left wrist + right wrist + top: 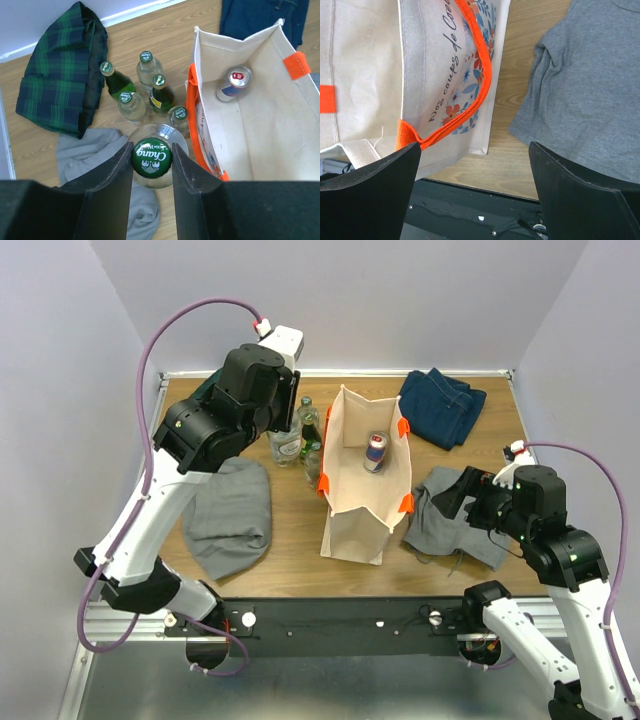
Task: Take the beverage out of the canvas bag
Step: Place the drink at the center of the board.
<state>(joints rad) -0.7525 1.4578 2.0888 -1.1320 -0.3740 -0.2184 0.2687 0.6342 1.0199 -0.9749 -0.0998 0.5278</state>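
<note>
Your left gripper (152,150) pinches the bottle (151,159) by its cap: lower it upright onto the desk (150,30), near side of the standing bottles (133,106), where room looks tight; right gripper (475,150) hangs spread

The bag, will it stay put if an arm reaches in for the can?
Probably not firmly. The bag is soft cloth, so its walls likely give when bumped. It holds only one can, so it seems light and could slide or tip.
</note>
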